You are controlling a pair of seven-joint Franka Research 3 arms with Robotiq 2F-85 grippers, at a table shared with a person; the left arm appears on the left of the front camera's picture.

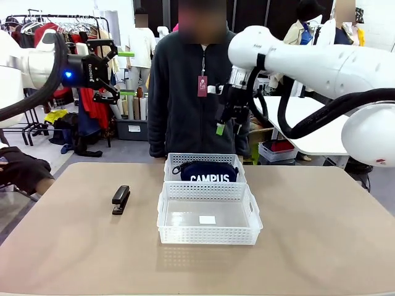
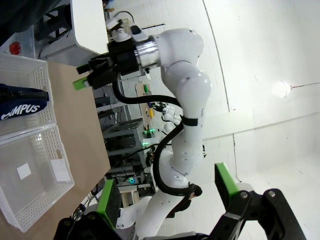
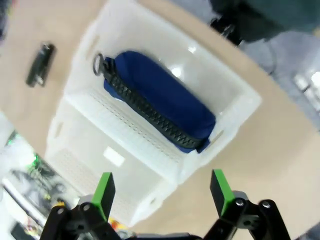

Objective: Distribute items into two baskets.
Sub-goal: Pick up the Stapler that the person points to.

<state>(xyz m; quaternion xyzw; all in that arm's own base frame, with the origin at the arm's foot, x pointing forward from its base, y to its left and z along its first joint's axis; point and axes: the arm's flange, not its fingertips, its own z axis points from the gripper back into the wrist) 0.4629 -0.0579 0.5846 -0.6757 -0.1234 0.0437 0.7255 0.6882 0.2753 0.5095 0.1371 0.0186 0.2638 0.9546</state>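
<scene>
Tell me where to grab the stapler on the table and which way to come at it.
Take the stapler across its narrow middle, straight down from above. It lies flat on the table, lengthwise toward the person, both long sides clear. The open left gripper is likely nearer.

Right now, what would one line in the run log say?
pouch: in far basket | stapler: on table, left of near basket | left tool: open, raised | right tool: open, over far basket
</scene>
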